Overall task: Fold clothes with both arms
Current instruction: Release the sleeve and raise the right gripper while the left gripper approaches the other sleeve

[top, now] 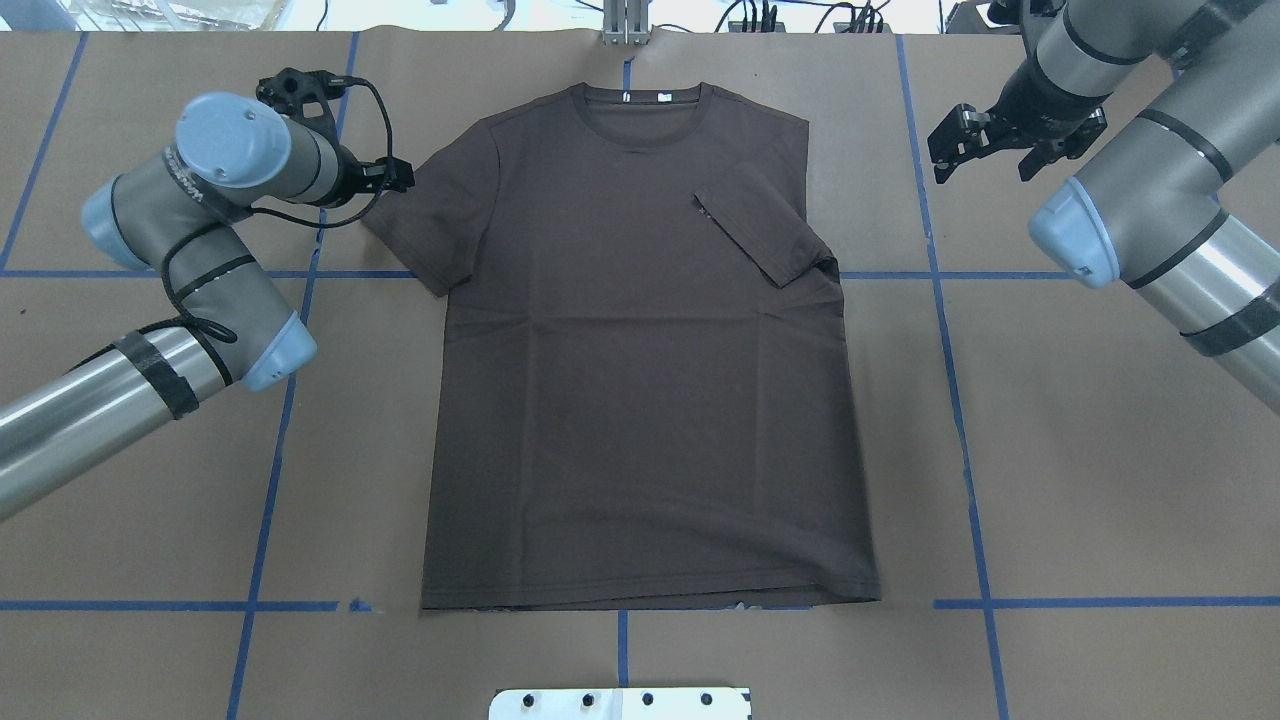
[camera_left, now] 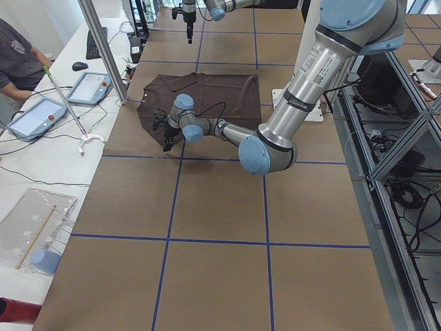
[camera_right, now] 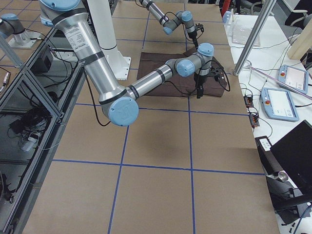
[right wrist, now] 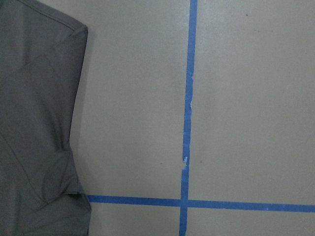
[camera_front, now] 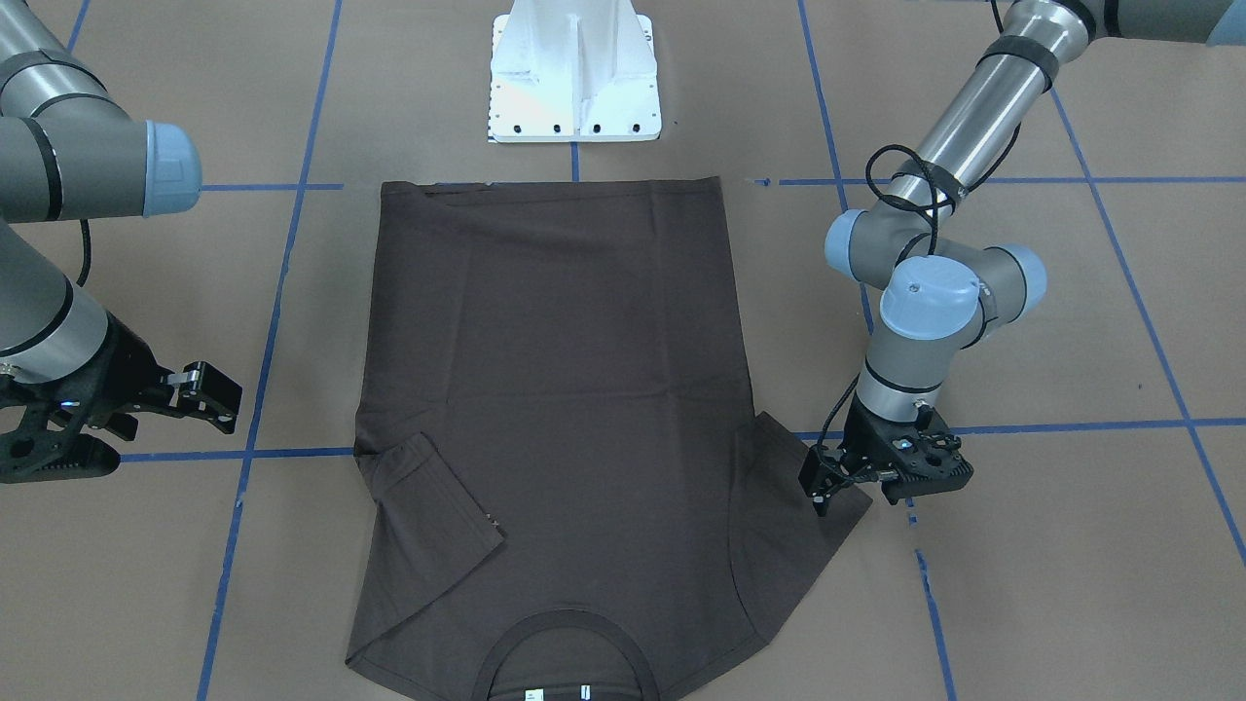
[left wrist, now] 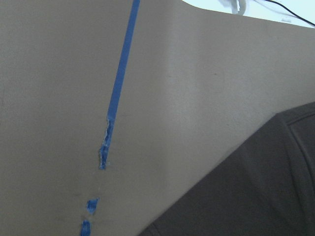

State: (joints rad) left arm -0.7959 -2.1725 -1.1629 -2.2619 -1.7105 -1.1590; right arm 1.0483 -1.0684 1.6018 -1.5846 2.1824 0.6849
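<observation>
The dark brown T-shirt point(camera_front: 555, 389) lies flat on the table, front up, collar point(top: 645, 105) on the far side from me. It also shows in the overhead view point(top: 640, 400). The sleeve on my right point(top: 765, 225) is folded inward onto the chest. The sleeve on my left point(top: 440, 220) lies spread out. My left gripper point(camera_front: 821, 487) is low at that sleeve's outer edge point(top: 398, 176); its jaws look open, and the sleeve lies flat. My right gripper point(top: 950, 140) is open and empty, off the shirt beside the folded sleeve; it also shows in the front view point(camera_front: 219, 394).
The white pedestal base point(camera_front: 574, 78) stands just behind the shirt's hem. Blue tape lines point(top: 945, 330) cross the brown table. A desk with tablets point(camera_left: 34, 114) and a seated person point(camera_left: 17, 58) lie past the far edge, next to a metal pole point(camera_left: 103, 48).
</observation>
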